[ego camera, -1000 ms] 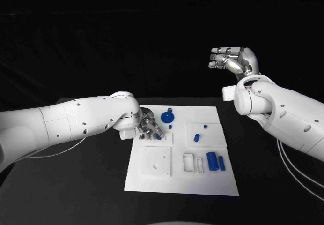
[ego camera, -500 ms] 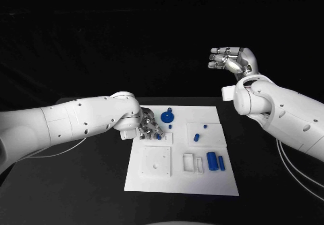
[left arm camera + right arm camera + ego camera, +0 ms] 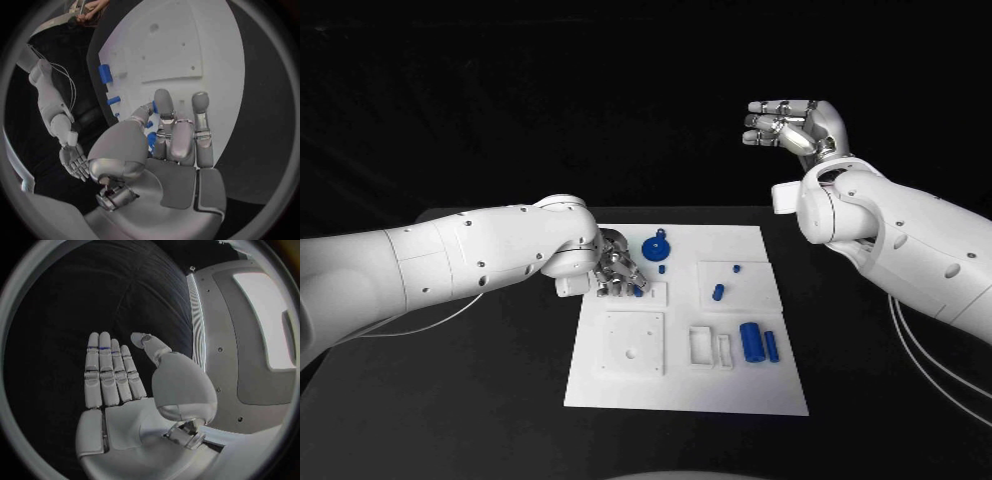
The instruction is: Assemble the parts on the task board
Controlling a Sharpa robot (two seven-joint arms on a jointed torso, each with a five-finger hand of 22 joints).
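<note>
Fingers (image 3: pixel 164 107) of the silver left hand (image 3: pixel 616 273) pinch a small blue plastic peg (image 3: pixel 151 142) low over the white rectangular task board (image 3: pixel 687 385), at its far left beside a raised white square block (image 3: pixel 633 345). Seating it well likely needs the peg kept upright and pressed straight down. Silver right hand (image 3: pixel 790 127) hangs high and well apart, fingers straight, side by side, holding nothing. Matte black table (image 3: pixel 459 400) carries the board; darkness surrounds it.
</note>
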